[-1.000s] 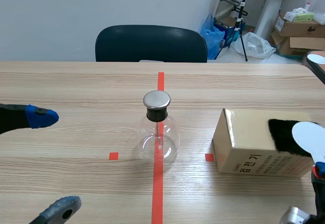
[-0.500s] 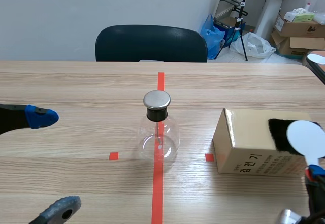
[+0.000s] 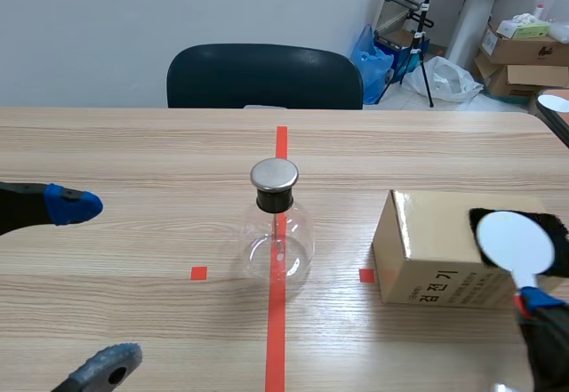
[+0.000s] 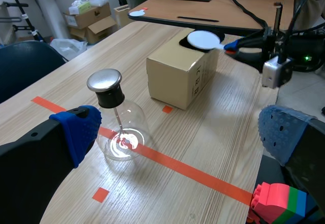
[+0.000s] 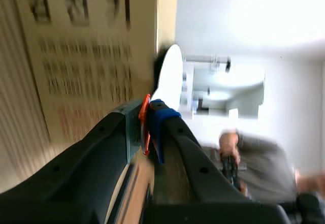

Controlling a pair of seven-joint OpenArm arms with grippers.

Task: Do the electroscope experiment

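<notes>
One electroscope point(image 3: 277, 232) upright on the pale wood-grain worktop point(image 3: 133, 152), astride the red tape line: clear rounded glass flask, black stopper, flat shiny metal cap, thin rod inside. One rectangular tan cardboard box point(image 3: 427, 245) near the electroscope on the right arm's side, printed on its front, topped with one patch of black fur point(image 3: 551, 225). One white paddle point(image 3: 514, 243), a smooth flat round disc on a thin handle, at that fur, contact not clear, well apart from the electroscope. Handle clamped between the blue pads of the right gripper point(image 5: 151, 127). Left gripper point(image 3: 93, 285) spread wide on the electroscope's other side, holding nothing, dotted pads bare. One stack of red, green and blue toy bricks point(image 4: 277, 203) beside a left gripper finger.
</notes>
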